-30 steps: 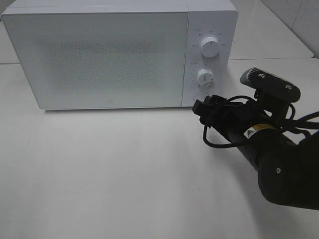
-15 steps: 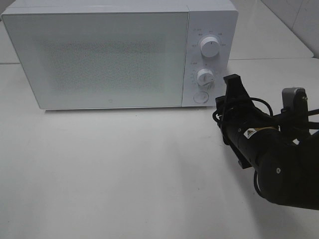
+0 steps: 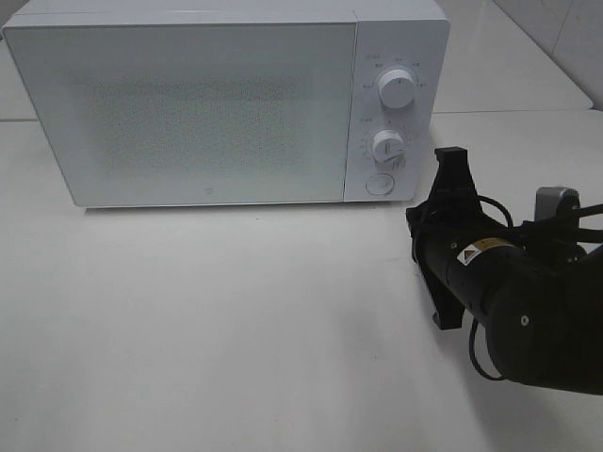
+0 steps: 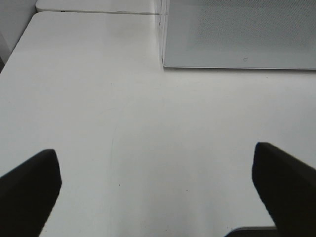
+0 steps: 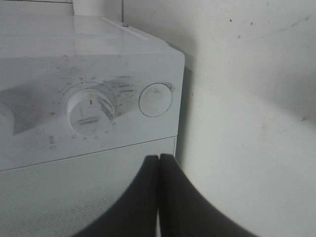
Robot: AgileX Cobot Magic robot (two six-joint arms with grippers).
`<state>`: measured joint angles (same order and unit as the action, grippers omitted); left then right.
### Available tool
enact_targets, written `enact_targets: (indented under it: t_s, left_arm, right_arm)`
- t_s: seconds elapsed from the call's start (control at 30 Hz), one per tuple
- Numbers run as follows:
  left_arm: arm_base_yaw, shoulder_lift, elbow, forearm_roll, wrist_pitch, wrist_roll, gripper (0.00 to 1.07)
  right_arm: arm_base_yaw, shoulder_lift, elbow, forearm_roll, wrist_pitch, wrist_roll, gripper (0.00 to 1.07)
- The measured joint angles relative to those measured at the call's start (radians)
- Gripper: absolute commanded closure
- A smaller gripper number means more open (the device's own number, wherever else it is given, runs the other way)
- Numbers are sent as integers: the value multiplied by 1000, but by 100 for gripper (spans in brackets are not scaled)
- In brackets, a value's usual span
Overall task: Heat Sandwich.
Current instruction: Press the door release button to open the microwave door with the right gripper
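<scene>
Right wrist view: the right gripper (image 5: pixel 159 160) is clenched, black fingertips pressed together on nothing, near the round white push button (image 5: pixel 155 99) of the white box-shaped microwave oven (image 3: pixel 188 104). The left gripper (image 4: pixel 154 150) is spread wide, empty, over the white tabletop (image 3: pixel 236 330). Only from the exterior high camera is the oven's shut door (image 3: pixel 198 113) shown whole. The sandwich's place cannot be told.

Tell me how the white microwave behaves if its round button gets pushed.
The boxy white microwave looks wide and low on the white table, so it probably won't tip. The tabletop looks smooth, so a hard shove might slide it back. Its round white button sits flush in the panel and likely yields to the shut right claw.
</scene>
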<state>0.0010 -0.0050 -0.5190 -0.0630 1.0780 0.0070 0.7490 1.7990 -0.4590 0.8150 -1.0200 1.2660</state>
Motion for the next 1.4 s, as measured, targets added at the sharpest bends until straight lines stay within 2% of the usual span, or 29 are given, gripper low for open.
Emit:
enact_targets:
  t_s: [0.3, 0.77, 1.13, 1.4]
  left_arm:
    - [0, 0, 0, 0, 0, 0, 9]
    - [0, 0, 0, 0, 0, 0, 9]
    - [0, 0, 0, 0, 0, 0, 9]
    - [0, 0, 0, 0, 0, 0, 9]
  right_arm:
    - [-20, 58, -49, -3, 12, 10, 107]
    - [-117, 182, -197, -80, 37, 30, 107]
    - [-156, 269, -308, -119, 79, 43, 107]
    - [-179, 288, -352, -127, 97, 45, 107]
